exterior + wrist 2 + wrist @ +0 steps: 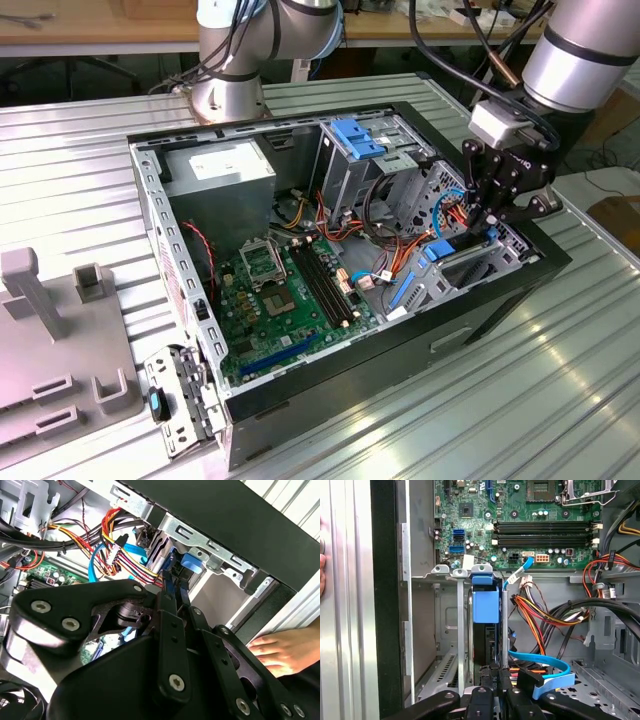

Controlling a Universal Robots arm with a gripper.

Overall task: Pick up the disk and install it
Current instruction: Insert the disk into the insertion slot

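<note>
Noted: the disk (486, 611) stands on edge in the drive cage (445, 630) at about 3 o'clock of the open case (330, 380) in the exterior view, with the gripper (497, 673) jaws drawn narrow and apparently pinching its near edge; judged dense, rigid and shock-sensitive, best held by the blue carrier frame.

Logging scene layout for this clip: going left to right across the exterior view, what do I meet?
Grey post → power supply → blue latch → gripper, shut on the disk.
</note>
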